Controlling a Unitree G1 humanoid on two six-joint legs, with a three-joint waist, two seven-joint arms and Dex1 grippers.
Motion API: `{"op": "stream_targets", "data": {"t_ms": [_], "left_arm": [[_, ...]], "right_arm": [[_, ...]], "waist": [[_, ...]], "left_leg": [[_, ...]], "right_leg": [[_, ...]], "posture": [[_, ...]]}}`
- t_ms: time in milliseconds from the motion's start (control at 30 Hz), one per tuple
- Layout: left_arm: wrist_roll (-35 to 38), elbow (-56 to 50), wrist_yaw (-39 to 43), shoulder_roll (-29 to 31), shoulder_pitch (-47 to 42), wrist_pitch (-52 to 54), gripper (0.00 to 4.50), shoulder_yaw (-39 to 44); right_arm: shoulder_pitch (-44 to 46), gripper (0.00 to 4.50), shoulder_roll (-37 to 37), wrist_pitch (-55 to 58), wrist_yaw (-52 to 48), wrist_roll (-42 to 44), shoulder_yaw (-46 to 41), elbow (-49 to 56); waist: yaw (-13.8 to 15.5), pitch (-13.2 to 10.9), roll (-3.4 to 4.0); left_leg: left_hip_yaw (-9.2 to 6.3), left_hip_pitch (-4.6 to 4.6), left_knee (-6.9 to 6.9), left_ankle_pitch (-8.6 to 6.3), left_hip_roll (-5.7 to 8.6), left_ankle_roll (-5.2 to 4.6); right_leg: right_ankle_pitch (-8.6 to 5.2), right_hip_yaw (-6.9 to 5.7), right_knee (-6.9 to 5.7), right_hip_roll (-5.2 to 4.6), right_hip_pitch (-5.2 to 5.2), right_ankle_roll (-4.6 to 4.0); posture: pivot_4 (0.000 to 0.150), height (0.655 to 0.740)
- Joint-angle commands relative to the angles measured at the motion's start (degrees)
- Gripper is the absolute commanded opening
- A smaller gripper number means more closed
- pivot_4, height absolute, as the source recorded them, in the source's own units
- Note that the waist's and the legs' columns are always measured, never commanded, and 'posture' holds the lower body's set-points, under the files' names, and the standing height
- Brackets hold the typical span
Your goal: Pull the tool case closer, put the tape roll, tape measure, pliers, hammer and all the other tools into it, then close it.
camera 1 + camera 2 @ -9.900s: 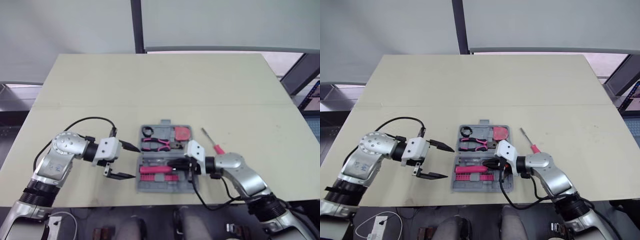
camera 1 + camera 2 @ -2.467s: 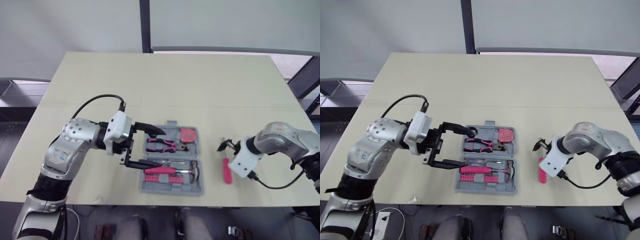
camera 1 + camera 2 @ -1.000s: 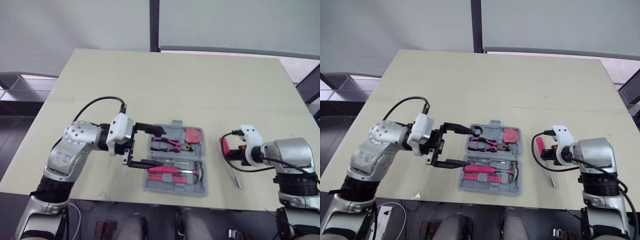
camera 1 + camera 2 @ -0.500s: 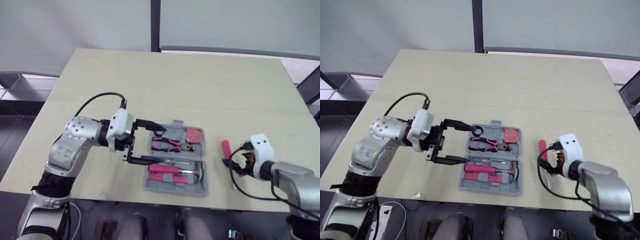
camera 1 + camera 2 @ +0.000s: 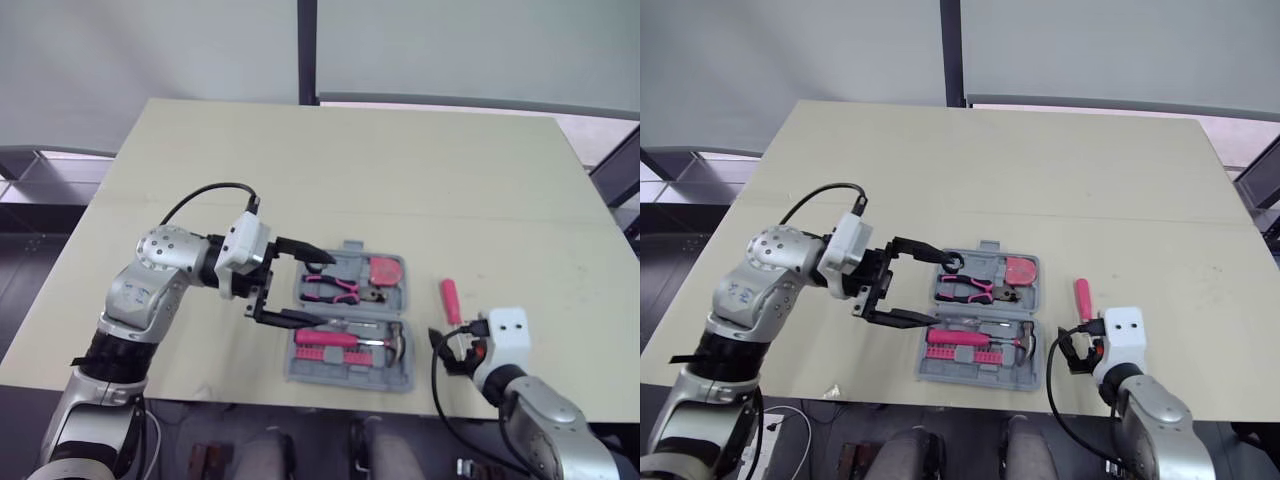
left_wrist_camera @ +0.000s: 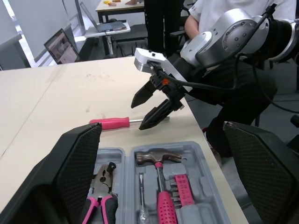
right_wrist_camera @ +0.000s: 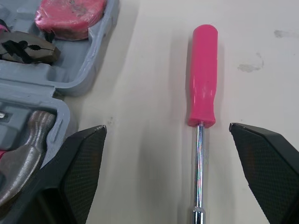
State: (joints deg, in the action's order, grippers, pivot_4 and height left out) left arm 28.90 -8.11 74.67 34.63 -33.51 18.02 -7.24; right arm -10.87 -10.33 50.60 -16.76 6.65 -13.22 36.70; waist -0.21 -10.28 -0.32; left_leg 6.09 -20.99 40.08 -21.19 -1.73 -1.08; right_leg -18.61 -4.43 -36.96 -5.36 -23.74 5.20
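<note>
Your left hand (image 5: 318,290) is spread wide and holds nothing. Its two black fingers reach in over the left end of the open grey plastic tool case (image 5: 398,375), one over the far half and one over the near half; they are well above it and do not touch it. The far fingertip is well above the small black tape roll (image 5: 953,263) in the far left pocket. Next to the roll in that half sit the pink-handled pliers (image 5: 335,290), and past them the rounded red tape measure (image 5: 386,270). The near half holds the hammer with a steel head and pink grip (image 6: 159,156), a slim screwdriver (image 6: 141,186) beside it and a block of short bits (image 6: 182,184). The case lies flat with both halves up, close to the near edge of the pale beige desk (image 5: 350,170). Your right hand (image 7: 167,127) is also wide open and empty, low over the desk to the right of the case, near the front edge. The loose screwdriver with a pink handle and thin metal shaft (image 7: 203,81) lies on the desk, well apart from either finger. Its shaft runs down the middle of the gap between them, and its handle lies out beyond the fingertips, pointing away from you.
</note>
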Motion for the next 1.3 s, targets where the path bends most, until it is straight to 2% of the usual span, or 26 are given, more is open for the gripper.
{"op": "stream_targets", "data": {"t_ms": [33,233,533,667,867,1000,1067,1167,1300], "left_arm": [[0.06,-0.06,0.58,-0.17,-1.48,-1.08,4.50,0.47],[-0.36,0.39,0.63,-0.12,-1.73,-1.71,4.50,0.66],[-0.67,-0.39,0.19,0.25,-1.24,-2.04,4.50,0.71],[-0.77,-0.35,0.30,0.54,-1.36,-2.09,4.50,0.90],[-0.93,-0.47,0.01,0.39,-1.35,-2.00,4.50,0.74],[-0.83,-0.58,0.01,0.84,-1.06,-1.54,4.50,0.84],[-0.77,-0.32,0.07,1.24,-0.79,-1.20,4.50,0.99],[-1.33,0.63,0.97,2.80,0.85,-1.57,4.50,1.19],[-2.85,1.82,3.85,6.62,5.07,-3.17,4.50,0.77]], "right_arm": [[3.69,4.46,1.19,-2.76,5.42,-1.83,-0.58,-4.80],[7.32,4.46,0.71,-5.80,6.95,-2.08,-0.02,-12.80],[9.50,4.46,0.98,-5.39,8.68,-1.55,-0.19,-15.34],[9.35,3.27,2.52,-5.96,9.91,-0.86,-0.69,-15.06],[9.69,0.39,2.34,-6.10,10.64,-1.04,-0.37,-13.76],[11.12,0.39,0.40,-3.69,9.10,0.81,-1.73,-10.49],[12.10,0.39,-3.02,-2.37,6.47,1.59,-0.82,-8.29],[14.43,0.39,-14.49,1.06,-3.45,4.69,3.63,-2.85],[23.08,0.39,-27.62,15.85,-16.09,18.02,4.52,2.87]], "waist": [[-0.02,0.00,0.00],[-0.05,0.00,0.01],[-0.05,0.00,0.01],[-0.05,0.00,0.01],[-0.06,0.00,0.01],[-0.06,0.00,0.01],[-0.06,0.00,0.01],[-0.29,0.00,0.02],[-1.15,0.01,0.02]], "left_leg": [[0.00,0.00,0.01,0.01,0.00,-0.01],[-0.01,0.00,-0.01,0.01,-0.01,-0.02],[-0.03,-0.02,0.00,0.02,-0.02,-0.05],[-0.04,-0.02,0.00,0.02,-0.03,-0.05],[-0.04,-0.03,0.00,0.02,-0.01,-0.05],[-0.04,-0.04,0.00,0.02,0.00,-0.06],[-0.04,-0.04,0.00,0.02,-0.01,-0.06],[-0.03,-0.04,0.00,0.02,0.00,-0.08],[-0.08,-0.02,-0.02,0.02,-0.12,-0.09]], "right_leg": [[0.00,0.00,0.00,0.00,0.00,0.00],[-0.01,0.01,-0.02,0.00,-0.01,-0.02],[-0.01,0.02,-0.04,-0.06,-0.01,-0.02],[-0.01,0.01,-0.05,-0.06,-0.01,-0.02],[-0.01,0.02,-0.04,-0.07,-0.01,-0.02],[-0.01,0.02,-0.05,-0.08,-0.01,-0.01],[-0.01,0.02,-0.05,-0.08,-0.01,-0.01],[-0.01,0.04,-0.05,-0.08,-0.03,-0.01],[-0.02,0.02,-0.06,-0.13,-0.03,-0.04]], "posture": [[0.150,0.7400],[0.150,0.7400],[0.150,0.7400],[0.150,0.7400],[0.150,0.7400],[0.150,0.7400],[0.150,0.7400],[0.150,0.7400],[0.150,0.7400]]}}
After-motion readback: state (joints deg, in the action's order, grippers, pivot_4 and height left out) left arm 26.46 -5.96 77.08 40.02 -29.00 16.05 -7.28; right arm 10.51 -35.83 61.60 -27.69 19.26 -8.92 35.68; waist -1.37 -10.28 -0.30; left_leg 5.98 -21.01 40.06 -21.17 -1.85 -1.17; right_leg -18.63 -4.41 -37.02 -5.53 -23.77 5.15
